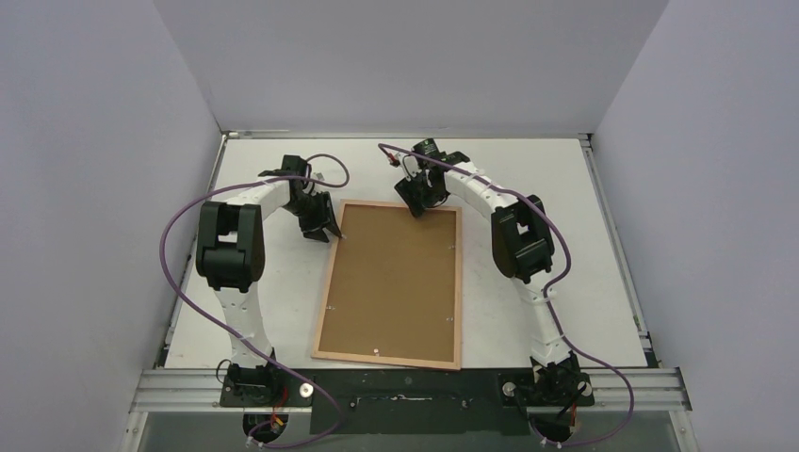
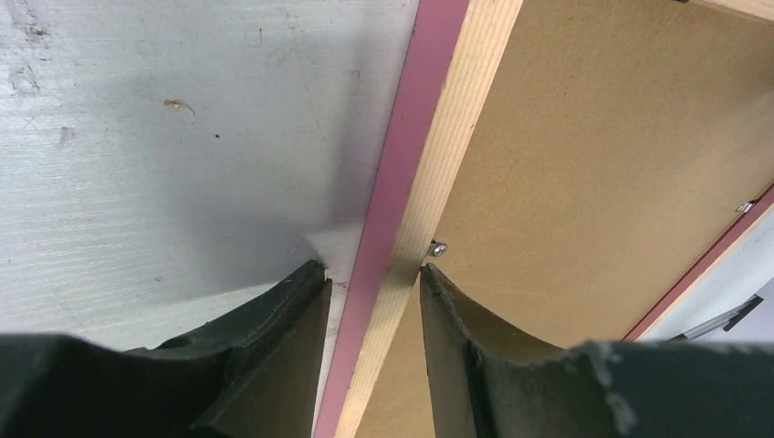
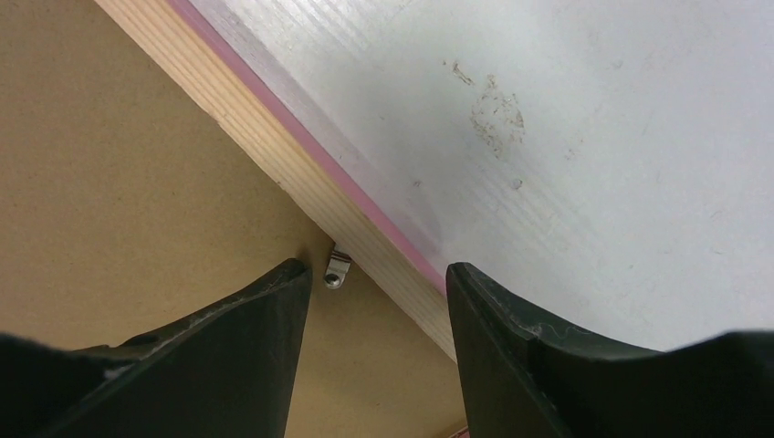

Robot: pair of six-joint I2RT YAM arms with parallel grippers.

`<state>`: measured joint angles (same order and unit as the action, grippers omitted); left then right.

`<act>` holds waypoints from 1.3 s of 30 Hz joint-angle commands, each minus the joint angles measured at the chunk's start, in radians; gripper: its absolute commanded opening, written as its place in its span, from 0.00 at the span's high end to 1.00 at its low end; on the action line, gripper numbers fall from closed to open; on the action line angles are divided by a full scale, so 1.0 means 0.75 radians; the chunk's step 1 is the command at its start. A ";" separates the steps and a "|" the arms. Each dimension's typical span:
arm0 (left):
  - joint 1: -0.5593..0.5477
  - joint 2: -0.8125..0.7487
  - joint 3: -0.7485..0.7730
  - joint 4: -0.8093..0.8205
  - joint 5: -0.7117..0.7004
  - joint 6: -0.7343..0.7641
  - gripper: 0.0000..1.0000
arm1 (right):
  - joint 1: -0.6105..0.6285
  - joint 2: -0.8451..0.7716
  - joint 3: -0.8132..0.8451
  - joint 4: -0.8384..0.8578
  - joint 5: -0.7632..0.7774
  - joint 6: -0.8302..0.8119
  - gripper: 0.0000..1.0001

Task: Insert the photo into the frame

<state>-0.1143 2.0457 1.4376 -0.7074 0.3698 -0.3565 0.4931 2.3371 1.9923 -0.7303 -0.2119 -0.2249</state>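
Even, diffuse light from above; a soft grey shadow falls across the tabletop point(image 2: 183, 137) by the left jaws, themselves blurred up close.

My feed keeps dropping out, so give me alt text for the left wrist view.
Two black fingers stand apart astride the frame's rail, pale wood with a pink edge. On the picture's right lies the brown backing board, with a small metal tab by one fingertip; on the left is the white table.
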 commanded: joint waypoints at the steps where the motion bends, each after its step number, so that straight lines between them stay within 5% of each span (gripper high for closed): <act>1: 0.007 -0.051 -0.008 0.009 -0.023 0.003 0.61 | 0.003 0.005 0.045 -0.005 0.067 -0.040 0.44; 15: 0.007 -0.039 -0.018 0.008 -0.017 0.002 0.64 | 0.001 0.032 -0.021 0.107 0.083 0.077 0.51; 29: 0.007 -0.032 -0.021 0.013 -0.010 0.001 0.65 | -0.016 0.018 -0.072 0.166 -0.021 0.140 0.42; 39: 0.008 -0.022 -0.023 0.017 -0.004 0.000 0.65 | -0.020 0.039 -0.059 0.083 -0.015 0.035 0.60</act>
<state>-0.1146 2.0457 1.4300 -0.7029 0.3744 -0.3622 0.4831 2.3440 1.9629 -0.6449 -0.2409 -0.1448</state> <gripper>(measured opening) 0.352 0.418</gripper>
